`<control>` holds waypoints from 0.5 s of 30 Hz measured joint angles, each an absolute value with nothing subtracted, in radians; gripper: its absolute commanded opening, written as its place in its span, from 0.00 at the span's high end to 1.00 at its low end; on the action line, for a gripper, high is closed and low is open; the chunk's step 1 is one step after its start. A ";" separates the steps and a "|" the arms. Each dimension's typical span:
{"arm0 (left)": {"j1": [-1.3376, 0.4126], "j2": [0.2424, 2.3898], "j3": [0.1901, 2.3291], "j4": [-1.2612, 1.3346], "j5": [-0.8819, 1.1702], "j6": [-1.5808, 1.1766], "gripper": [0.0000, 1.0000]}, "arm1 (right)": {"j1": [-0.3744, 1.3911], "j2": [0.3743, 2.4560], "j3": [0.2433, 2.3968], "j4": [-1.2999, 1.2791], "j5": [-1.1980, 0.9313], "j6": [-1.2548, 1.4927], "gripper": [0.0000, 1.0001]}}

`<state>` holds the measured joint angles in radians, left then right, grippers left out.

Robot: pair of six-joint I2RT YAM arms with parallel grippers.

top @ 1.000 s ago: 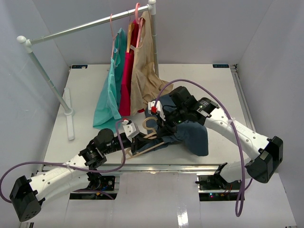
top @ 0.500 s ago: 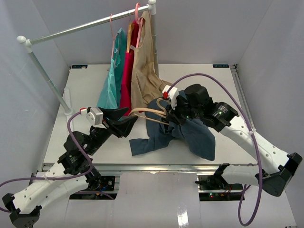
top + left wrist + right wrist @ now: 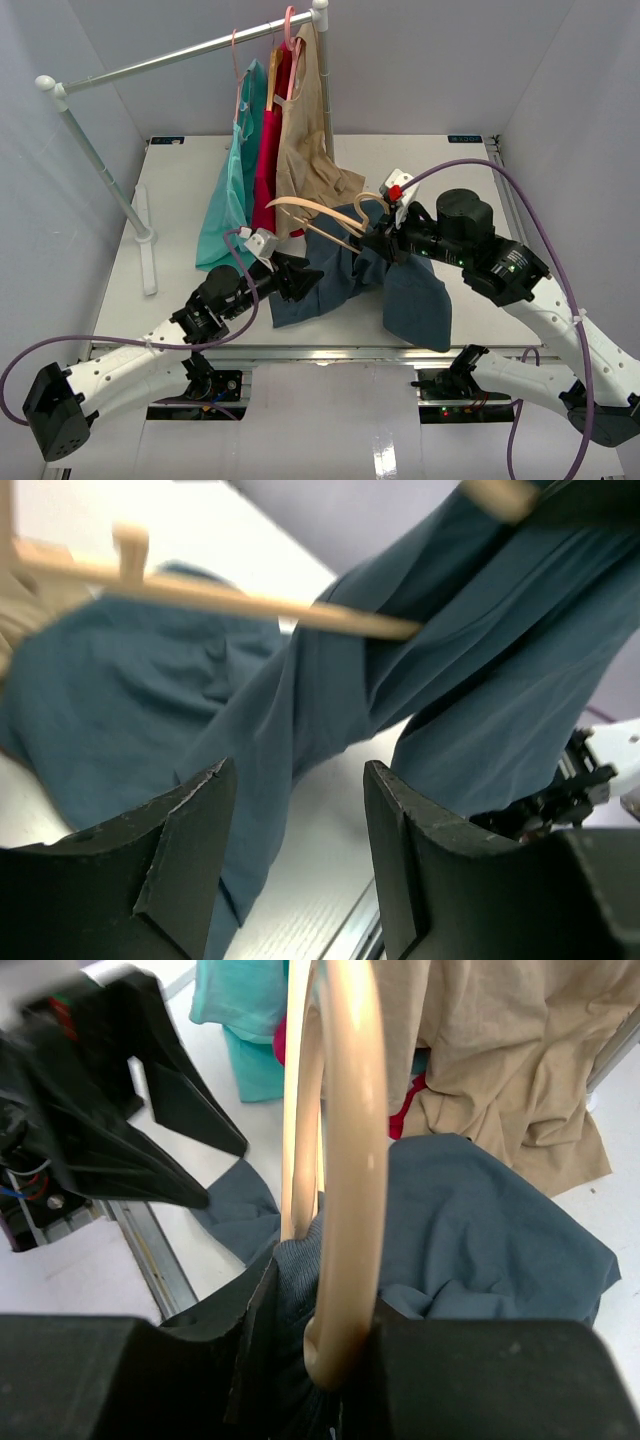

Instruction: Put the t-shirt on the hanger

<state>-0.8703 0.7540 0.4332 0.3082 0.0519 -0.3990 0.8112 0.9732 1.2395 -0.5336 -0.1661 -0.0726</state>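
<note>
Right pincer: the right gripper (image 3: pixel 322 1312) was clamped on the foot of the hanger's hook, with shirt collar bunched around the same spot.
Left pincer: the left gripper (image 3: pixel 295 810) stood with its fingers apart and nothing between them, low in front of the hanging cloth.
Hanger: the hanger (image 3: pixel 318 222) was held off the table, its wooden arms slanting toward the rail side. One arm looked threaded into the shirt and the other was bare.
T-shirt: the t-shirt (image 3: pixel 415 297) drooped from the hanger in two folds, its lower edge trailing on the table (image 3: pixel 180 190), just in front of the beige garment (image 3: pixel 305 150).
Doing it well: I reckoned the left gripper should pinch the loose shoulder fabric and draw it over the bare arm while the right kept the hook steady, high enough that the cloth did not drag.
Change from half a second before: the left arm had dropped from the hanger's tip to the shirt's lower flap, and the right had lifted the hanger higher and swung back.
</note>
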 measured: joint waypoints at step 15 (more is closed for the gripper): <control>-0.886 0.994 0.406 0.607 0.105 -0.462 0.39 | 0.812 0.869 1.041 -0.332 -0.156 0.040 0.92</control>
